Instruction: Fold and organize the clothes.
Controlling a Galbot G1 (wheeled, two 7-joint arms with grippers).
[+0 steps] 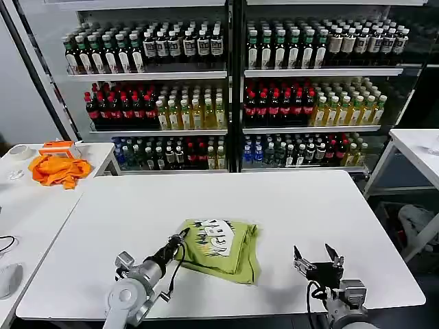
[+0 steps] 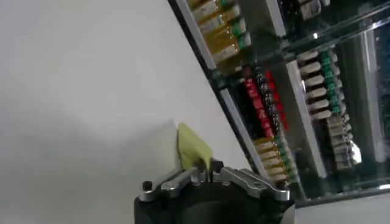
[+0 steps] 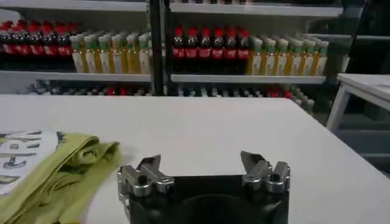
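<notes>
1. Nearest the robot, the left gripper (image 1: 182,236) reaches forward over the white table (image 1: 288,205) and meets the near-left edge of the folded yellow-green T-shirt (image 1: 223,250). In the left wrist view its fingers (image 2: 183,178) sit drawn close together with a corner of the yellow-green fabric (image 2: 192,148) rising right at them. I read this as pinched on the cloth, though the exact contact is hard to see.
2. Level with it, the right gripper (image 1: 319,259) hovers over bare table to the right of the shirt, its two fingers spread wide and holding nothing. The right wrist view shows the same: splayed fingertips (image 3: 148,164) with the rumpled shirt edge (image 3: 67,167) off to one side, near but clearly apart.
3. Just past both grippers the T-shirt lies near the table's front edge, slightly left of centre, as a folded packet with its white-and-dark print (image 1: 214,236) facing up. Its longer side runs roughly left to right, so it spans only part of the gap between the arms.
4. So the left arm is the nearer one. Any next fold probably turns on it, while the right would have to travel leftward to reach the shirt's right edge.
5. Farther off on the side table (image 1: 27,205) to the left lies an orange cloth (image 1: 59,170).
</notes>
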